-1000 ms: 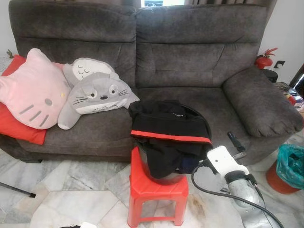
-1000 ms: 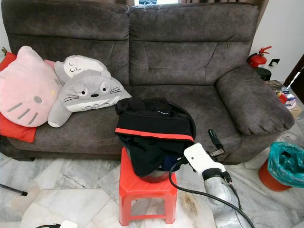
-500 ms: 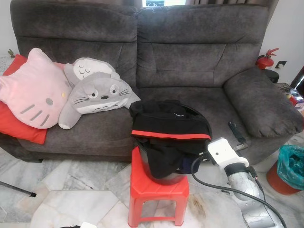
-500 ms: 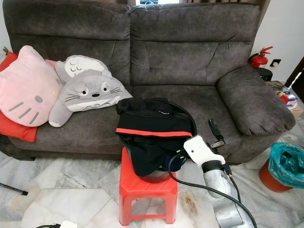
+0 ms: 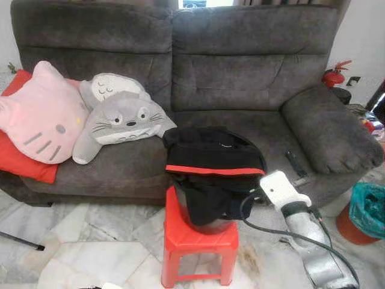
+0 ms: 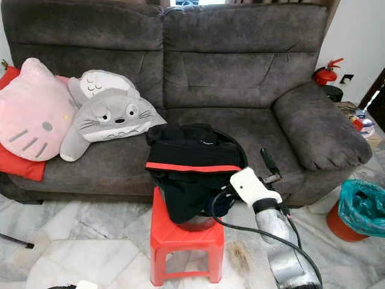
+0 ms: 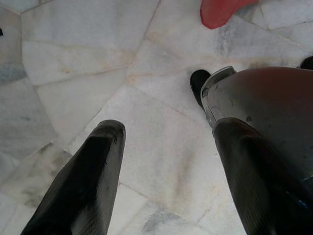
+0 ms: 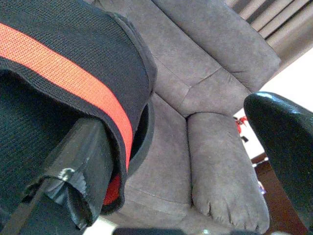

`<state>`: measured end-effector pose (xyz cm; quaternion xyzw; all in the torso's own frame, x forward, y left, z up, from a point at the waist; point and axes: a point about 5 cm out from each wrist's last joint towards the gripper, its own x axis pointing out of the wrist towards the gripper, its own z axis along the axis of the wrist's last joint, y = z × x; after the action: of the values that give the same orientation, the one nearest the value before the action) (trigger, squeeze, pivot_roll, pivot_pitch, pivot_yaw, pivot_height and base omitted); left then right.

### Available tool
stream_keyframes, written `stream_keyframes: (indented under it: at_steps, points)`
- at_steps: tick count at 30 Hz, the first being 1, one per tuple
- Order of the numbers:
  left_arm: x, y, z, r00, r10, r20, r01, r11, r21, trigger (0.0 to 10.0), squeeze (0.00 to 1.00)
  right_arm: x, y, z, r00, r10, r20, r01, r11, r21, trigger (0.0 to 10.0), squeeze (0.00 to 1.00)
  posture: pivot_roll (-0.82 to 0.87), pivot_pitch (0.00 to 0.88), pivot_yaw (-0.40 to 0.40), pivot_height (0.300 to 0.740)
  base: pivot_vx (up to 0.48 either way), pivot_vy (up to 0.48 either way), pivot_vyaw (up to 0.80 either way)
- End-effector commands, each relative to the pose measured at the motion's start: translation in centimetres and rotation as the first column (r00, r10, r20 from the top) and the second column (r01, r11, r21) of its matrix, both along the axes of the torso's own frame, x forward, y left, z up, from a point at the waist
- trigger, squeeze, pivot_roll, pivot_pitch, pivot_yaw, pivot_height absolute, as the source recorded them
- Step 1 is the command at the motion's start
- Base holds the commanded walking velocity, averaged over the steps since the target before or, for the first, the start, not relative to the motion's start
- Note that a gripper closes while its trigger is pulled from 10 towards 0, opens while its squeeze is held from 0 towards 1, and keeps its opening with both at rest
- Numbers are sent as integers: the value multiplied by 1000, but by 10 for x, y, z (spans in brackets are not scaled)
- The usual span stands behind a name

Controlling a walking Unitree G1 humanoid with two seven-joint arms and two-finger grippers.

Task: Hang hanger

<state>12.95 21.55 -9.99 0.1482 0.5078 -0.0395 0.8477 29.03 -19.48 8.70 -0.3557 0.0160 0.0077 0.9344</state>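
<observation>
mostly the room is taken up by big soft things, so they are told first.

sofa: big, dark grey, set behind everything; its seat is just behind the stool.

pillows: a pink cat pillow and a grey animal pillow are leaned on the sofa's left end, with a red cushion tucked under the pink one.

stool: red plastic, stood on the marble floor right in front of the sofa, likely so the basket is lifted within easy reach.

basket: dark and round, set on the stool; only part of its rim is seen.

clothes: black cloth with a red stripe is draped over the basket and hung down its front, so what is inside is hidden.

hanger: none can be picked out; if one is there, it may be under the clothes.

bin: red, lined with a green bag, by the sofa's right arm.

right gripper: held at the right side of the basket, spread wide; one black finger is tucked against the striped cloth and the other is out in the air, nothing held. it looks like a reach into the clothes.

left gripper: hung low over the floor, spread wide, nothing held, idle.

remote: small, dark, lying on the sofa seat.
</observation>
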Motion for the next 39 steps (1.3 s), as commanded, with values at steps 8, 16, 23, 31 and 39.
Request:
stream_keyframes:
  at_steps: [8, 16, 23, 31, 39]
  points:
    - [-2, -1, -1, 1000, -8, -2, 9, 1000, 9, 10000, 0, 15, 4, 5, 1000, 4, 5, -4, 998, 65, 10000, 0, -120, 0, -29, 740, 0, 0, 0]
    - [-2, -1, -1, 1000, -9, -1, 9, 1000, 10, 10000, 0, 17, 9, 7, 999, 43, 31, -46, 996, 76, 10000, 0, -120, 0, -25, 740, 0, 0, 0]
    - [-2, 0, -1, 1000, -12, -6, 12, 1000, 9, 10000, 0, 15, 6, 2, 999, 36, 12, -37, 997, 67, 0, 0, -120, 0, -22, 740, 0, 0, 0]
    - [-2, 1, -1, 1000, -14, -6, 14, 1000, 11, 10000, 0, 15, 7, 0, 999, 42, 8, -42, 996, 74, 0, 0, -120, 0, -22, 740, 0, 0, 0]
    - [-4, 1, -1, 1000, -16, -9, 16, 1000, 12, 10000, 0, 15, 8, -1, 999, 50, 1, -50, 996, 74, 0, 0, -117, 0, -22, 740, 0, 0, 0]
